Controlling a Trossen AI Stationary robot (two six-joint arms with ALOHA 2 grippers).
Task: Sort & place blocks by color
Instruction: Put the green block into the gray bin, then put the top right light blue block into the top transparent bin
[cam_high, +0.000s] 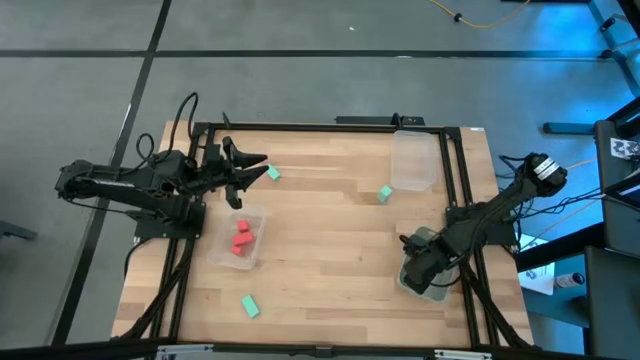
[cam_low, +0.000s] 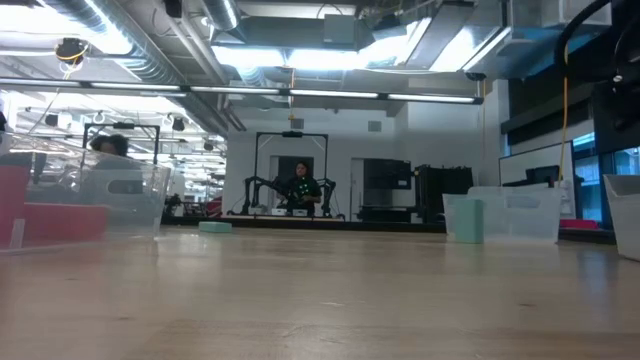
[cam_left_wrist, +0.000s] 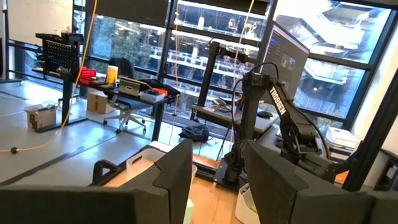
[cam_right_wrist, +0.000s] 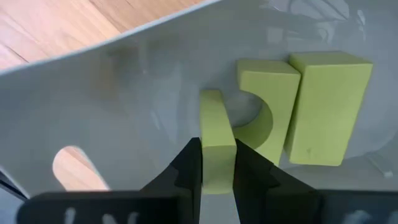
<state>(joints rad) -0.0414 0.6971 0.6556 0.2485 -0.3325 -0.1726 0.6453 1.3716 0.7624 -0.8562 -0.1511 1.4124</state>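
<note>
My right gripper (cam_right_wrist: 217, 163) hangs over a clear tray (cam_high: 436, 290) at the table's near right edge, shut on a thin yellow-green block (cam_right_wrist: 216, 127). Two more yellow-green blocks lie in that tray: an arched one (cam_right_wrist: 264, 106) and a rectangular one (cam_right_wrist: 326, 109). Red blocks (cam_high: 241, 239) lie in a clear tray (cam_high: 222, 250) at the left. Three mint blocks rest on the wood: one (cam_high: 272, 173) close to my open left gripper (cam_high: 250, 165), one (cam_high: 385, 194) mid-table, one (cam_high: 250, 306) near the front. My left gripper (cam_left_wrist: 217, 186) is raised, with nothing between its fingers. My right gripper pinches the thin yellow-green block's two broad faces (cam_right_wrist: 217, 171) between its two fingers, at the end nearest the wrist. The fingers come from above, pointing down into the tray. The block sticks out past the fingertips, next to the arched block; whether it touches the tray floor I cannot tell.
A third clear tray (cam_high: 413, 160) stands at the far right of the table. A black frame (cam_high: 330, 128) runs along the table's edges. Bare wood lies in the middle of the table. A person (cam_low: 300, 185) shows far off in the room behind.
</note>
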